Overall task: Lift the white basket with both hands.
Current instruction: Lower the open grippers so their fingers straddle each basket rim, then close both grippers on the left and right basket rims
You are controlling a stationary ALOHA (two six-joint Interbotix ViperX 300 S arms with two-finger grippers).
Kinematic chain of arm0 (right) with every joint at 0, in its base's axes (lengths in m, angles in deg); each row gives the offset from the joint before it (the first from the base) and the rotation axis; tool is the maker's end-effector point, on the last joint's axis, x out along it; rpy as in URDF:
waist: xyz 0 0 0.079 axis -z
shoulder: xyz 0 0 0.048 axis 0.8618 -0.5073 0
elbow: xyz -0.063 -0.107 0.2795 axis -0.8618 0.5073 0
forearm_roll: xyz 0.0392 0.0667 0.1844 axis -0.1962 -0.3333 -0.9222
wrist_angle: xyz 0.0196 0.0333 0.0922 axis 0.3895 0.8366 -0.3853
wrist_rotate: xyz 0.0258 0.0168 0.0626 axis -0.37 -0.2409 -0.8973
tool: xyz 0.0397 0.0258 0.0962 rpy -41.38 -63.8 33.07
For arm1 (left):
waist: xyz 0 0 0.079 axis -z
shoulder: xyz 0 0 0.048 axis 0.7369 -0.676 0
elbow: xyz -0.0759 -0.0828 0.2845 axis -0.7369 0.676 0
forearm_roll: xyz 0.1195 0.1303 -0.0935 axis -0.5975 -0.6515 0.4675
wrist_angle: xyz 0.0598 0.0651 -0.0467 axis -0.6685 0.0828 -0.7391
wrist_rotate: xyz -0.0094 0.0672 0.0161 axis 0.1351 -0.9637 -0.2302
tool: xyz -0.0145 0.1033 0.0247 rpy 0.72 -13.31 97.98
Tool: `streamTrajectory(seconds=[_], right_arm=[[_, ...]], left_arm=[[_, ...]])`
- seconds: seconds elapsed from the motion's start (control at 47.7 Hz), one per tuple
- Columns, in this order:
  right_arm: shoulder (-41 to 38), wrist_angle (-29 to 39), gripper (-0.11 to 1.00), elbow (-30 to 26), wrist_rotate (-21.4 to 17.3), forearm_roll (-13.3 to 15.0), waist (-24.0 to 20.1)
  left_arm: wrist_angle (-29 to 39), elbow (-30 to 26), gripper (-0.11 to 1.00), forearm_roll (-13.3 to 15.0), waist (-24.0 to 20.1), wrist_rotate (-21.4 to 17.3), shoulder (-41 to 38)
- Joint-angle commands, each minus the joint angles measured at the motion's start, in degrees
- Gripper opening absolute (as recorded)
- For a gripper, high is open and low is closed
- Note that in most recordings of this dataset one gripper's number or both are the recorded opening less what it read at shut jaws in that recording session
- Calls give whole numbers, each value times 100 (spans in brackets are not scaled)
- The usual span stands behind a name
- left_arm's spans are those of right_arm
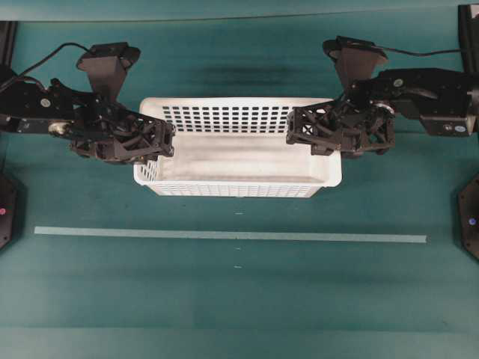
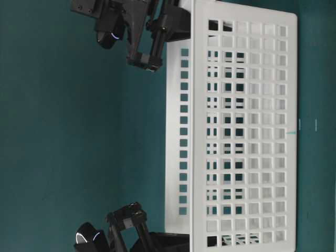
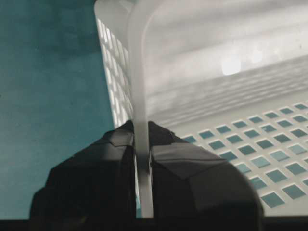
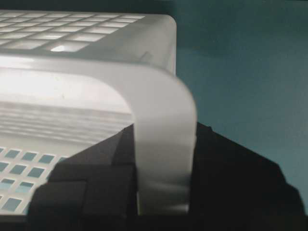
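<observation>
Left gripper (image 3: 143, 166) has its jaws clamped on the white basket (image 1: 247, 161) rim. Right gripper (image 4: 163, 187) pinches the opposite rim, basket on the bench (image 1: 239, 299).

A teal table (image 1: 239, 307) fills the view. A pale tape strip (image 1: 224, 235) runs from nine o'clock to three o'clock across it, below centre, towards six.

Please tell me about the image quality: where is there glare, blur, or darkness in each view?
Overhead view: even light, sharp, and the white basket has a slightly washed-out floor. Table-level view: the picture lies sideways, and the perforated wall is crisp. Left wrist view: the left gripper is a dark, soft silhouette, and a bright glare spot sits on the basket wall. Right wrist view: the rim is blurred and the right gripper nearly black.
</observation>
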Motion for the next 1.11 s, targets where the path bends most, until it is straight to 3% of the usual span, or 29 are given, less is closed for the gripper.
streamTrajectory(seconds=[0.0,1.089], right_arm=[[-9,-18,16,9,26,9,-18],[466,475,16,-26,44,35,-79]], left_arm=[[-18,-26,0,-18,-9,-18,53],[185,-193,0,-9,158,35,475]])
